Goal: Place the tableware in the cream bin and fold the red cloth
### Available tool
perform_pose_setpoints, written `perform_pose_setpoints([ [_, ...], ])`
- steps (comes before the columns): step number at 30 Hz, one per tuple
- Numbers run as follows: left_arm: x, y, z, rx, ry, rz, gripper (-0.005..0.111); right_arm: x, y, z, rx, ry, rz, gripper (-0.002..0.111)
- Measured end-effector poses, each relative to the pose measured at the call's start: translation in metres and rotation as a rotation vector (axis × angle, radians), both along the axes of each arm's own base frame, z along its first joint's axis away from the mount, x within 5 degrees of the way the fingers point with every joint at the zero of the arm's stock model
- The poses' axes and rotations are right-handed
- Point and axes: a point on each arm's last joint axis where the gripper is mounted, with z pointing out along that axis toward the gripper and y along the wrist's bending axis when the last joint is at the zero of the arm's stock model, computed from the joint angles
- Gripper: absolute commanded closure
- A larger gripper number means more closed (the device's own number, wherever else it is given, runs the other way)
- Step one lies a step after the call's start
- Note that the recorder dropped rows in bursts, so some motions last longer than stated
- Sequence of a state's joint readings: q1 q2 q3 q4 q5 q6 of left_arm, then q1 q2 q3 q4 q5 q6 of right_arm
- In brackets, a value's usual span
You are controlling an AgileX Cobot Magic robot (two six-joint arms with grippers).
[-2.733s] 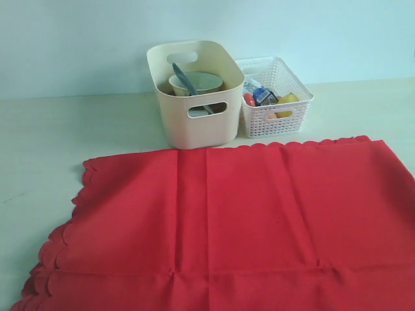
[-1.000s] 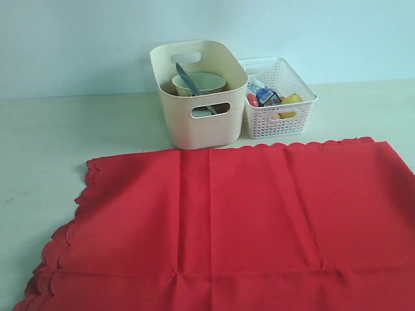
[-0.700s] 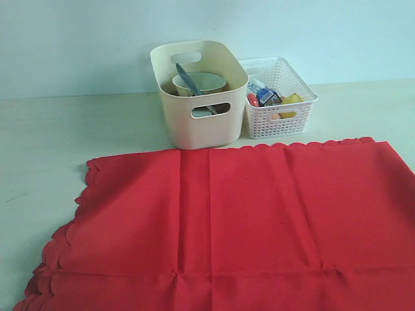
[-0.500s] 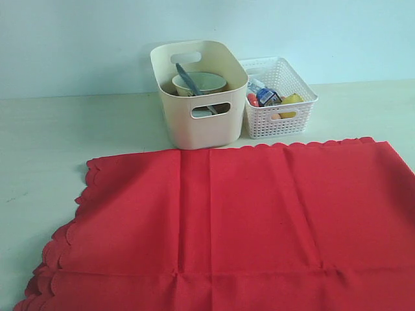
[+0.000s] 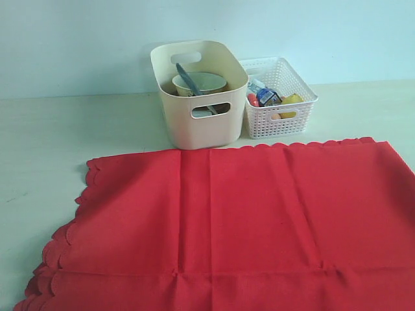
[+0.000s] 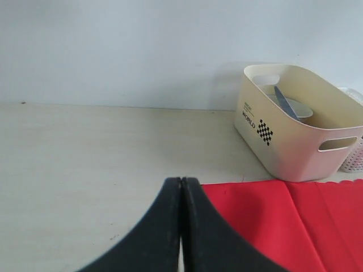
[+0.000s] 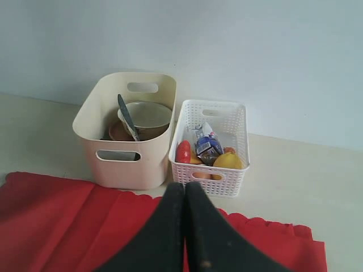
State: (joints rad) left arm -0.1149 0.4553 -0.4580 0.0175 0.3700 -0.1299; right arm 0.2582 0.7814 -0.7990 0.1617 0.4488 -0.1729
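The red cloth lies spread flat across the near half of the table, scalloped edges showing at its left and far sides. Behind it stands the cream bin, holding the pale bowl, a dark-handled utensil leaning inside, and a brown plate under the bowl. No gripper shows in the exterior view. In the left wrist view my left gripper is shut and empty, raised well back from the cloth's far left corner. My right gripper is shut and empty raised well back from the cloth's far edge, facing both bins.
A white lattice basket with toy foods and a small carton stands right beside the cream bin. A pale wall runs behind the table. Bare tabletop lies left of the bins and cloth.
The bins sit slightly further right in the exterior view than 2.7 s ago; over the last second nothing has visibly moved.
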Motion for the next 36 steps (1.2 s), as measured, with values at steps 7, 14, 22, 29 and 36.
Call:
perform_pose_setpoints([
  [7,0.003,0.0,0.007,-0.01,-0.085,-0.002,0.107,0.0,0.0,0.0,0.0,0.0,0.0,0.108],
  [14,0.004,-0.001,0.02,-0.026,-0.226,-0.004,0.107,0.0,0.0,0.0,0.0,0.0,0.0,0.108],
  [22,0.004,-0.001,0.017,-0.021,-0.188,-0.003,0.107,0.0,0.0,0.0,0.004,0.001,0.0,0.108],
  [29,0.003,-0.001,0.011,-0.015,-0.127,-0.002,0.107,0.0,0.0,0.0,0.009,0.002,0.001,0.108],
  [36,0.003,-0.001,0.011,-0.014,-0.124,-0.002,0.107,0.0,0.001,0.0,0.015,0.004,0.002,0.108],
])
